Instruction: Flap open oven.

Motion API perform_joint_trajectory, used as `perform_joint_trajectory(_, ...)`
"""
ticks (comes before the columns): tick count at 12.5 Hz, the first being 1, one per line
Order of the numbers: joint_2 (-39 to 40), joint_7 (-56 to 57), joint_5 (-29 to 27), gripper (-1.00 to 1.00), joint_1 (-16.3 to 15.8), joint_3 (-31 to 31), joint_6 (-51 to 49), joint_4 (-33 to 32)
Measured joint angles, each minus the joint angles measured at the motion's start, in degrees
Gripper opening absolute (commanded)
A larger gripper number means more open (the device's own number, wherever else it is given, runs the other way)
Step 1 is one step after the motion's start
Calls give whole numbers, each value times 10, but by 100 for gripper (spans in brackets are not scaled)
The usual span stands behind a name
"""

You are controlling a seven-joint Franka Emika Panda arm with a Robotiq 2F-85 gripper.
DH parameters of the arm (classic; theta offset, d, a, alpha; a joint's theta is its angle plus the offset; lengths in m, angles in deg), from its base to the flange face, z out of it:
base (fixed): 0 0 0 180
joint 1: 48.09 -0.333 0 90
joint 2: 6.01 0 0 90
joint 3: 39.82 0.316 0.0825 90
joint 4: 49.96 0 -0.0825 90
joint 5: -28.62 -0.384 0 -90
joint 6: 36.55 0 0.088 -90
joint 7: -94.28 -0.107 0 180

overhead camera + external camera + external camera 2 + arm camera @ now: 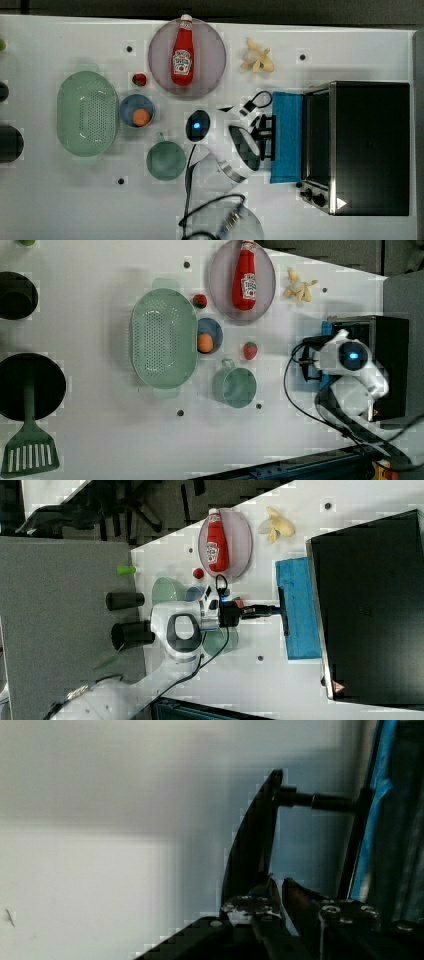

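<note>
Top view: end effector (270, 131) clamps the oven (357, 147) door's handle (273, 136).

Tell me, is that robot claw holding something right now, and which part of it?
Yes. The gripper is closed on the oven door's black bar handle, with the blue glass door folded down.

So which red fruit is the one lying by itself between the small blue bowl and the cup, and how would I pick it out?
In the left view, start at the big green colander. To the left view's right sit a small blue bowl and a green cup. The strawberry lies on bare table right of the bowl; its twin sits against the ketchup plate.
</note>
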Motion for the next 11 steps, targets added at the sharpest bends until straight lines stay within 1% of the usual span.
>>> perform_joint_trajectory(3,54,-44,2,-65,-25,1,-6,17)
perform_joint_trajectory(6,62,-68,8,-65,-38,-1,-12,24)
perform_joint_trajectory(7,63,-74,1,-65,-38,-1,-10,29)
perform_joint_trajectory(9,53,-77,-56,-65,-38,5,-7,39)
perform_joint_trajectory(10,36,-78,-99,-65,-39,6,-7,37)
perform_joint_trajectory(11,8,-78,-156,-65,-40,7,-7,34)
